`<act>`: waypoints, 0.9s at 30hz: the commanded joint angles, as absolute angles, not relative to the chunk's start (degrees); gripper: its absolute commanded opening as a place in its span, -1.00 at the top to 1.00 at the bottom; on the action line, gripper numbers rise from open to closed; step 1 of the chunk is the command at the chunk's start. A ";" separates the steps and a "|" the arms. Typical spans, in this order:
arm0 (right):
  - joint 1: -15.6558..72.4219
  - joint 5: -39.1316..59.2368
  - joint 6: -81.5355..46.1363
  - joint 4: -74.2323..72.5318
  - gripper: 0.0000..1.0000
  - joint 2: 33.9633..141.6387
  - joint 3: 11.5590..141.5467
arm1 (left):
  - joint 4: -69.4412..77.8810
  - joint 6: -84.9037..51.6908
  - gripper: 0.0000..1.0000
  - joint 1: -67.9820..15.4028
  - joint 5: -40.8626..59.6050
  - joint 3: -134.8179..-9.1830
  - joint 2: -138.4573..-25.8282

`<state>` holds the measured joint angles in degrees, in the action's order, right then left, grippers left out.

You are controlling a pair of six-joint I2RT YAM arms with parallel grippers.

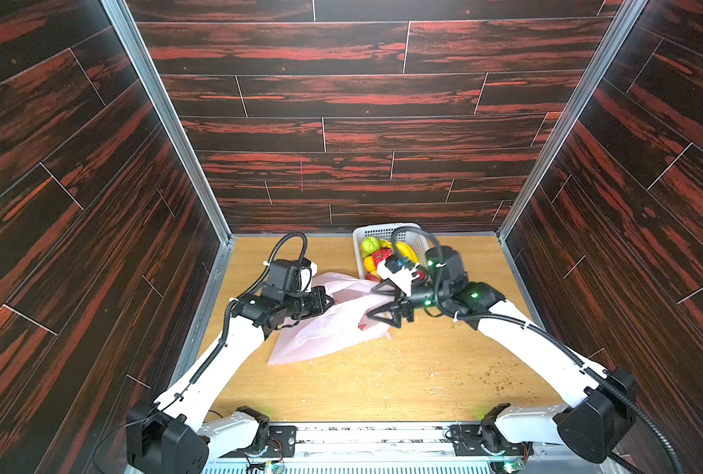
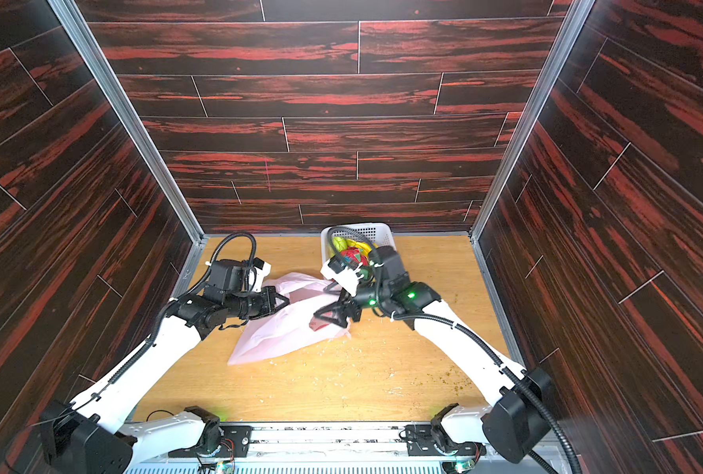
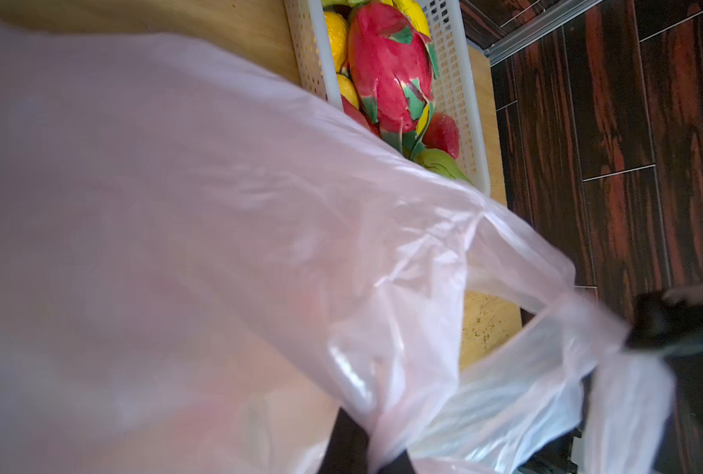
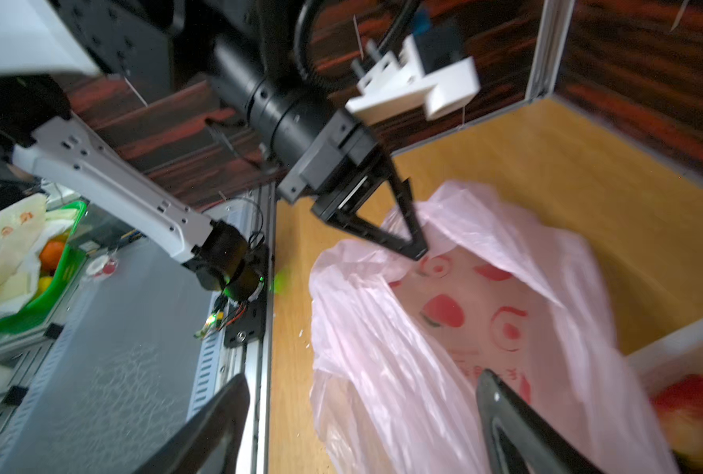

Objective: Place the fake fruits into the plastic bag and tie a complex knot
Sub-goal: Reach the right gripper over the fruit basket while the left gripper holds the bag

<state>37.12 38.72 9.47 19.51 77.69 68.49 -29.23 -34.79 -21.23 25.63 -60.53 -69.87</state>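
Left gripper (image 1: 331, 302) is clamped tight on the rim of the pale-pink plastic bag (image 1: 321, 332), which lies on the wooden table (image 1: 423, 369) between the arms with its mouth lifted open. Right gripper (image 1: 380, 304) hangs at that mouth, jaws spread wide and closed on nothing. Just beyond, the fake fruits (image 1: 369, 245) sit piled in the white basket (image 1: 382, 231), beside the bag
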 commanded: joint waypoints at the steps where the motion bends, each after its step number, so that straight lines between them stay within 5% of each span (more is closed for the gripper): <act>1: 37.89 37.13 11.69 23.70 -0.62 78.92 67.76 | -27.85 -36.31 1.00 -20.87 27.81 -60.13 -70.95; 11: 46.71 31.49 4.77 16.86 -0.38 75.97 58.06 | -23.68 -43.22 1.00 -20.90 28.42 -59.09 -72.64; 18: 51.86 25.23 -1.85 2.38 0.04 74.39 45.93 | -19.96 -47.71 1.00 -20.85 27.58 -56.80 -72.68; 22: 53.26 26.37 -3.89 -1.21 0.00 72.54 42.52 | -20.40 -48.32 1.00 -20.86 25.35 -56.18 -72.48; 27: 53.37 24.44 -2.89 4.81 -0.37 66.15 43.76 | -19.84 -48.36 1.00 -20.86 24.61 -55.32 -71.57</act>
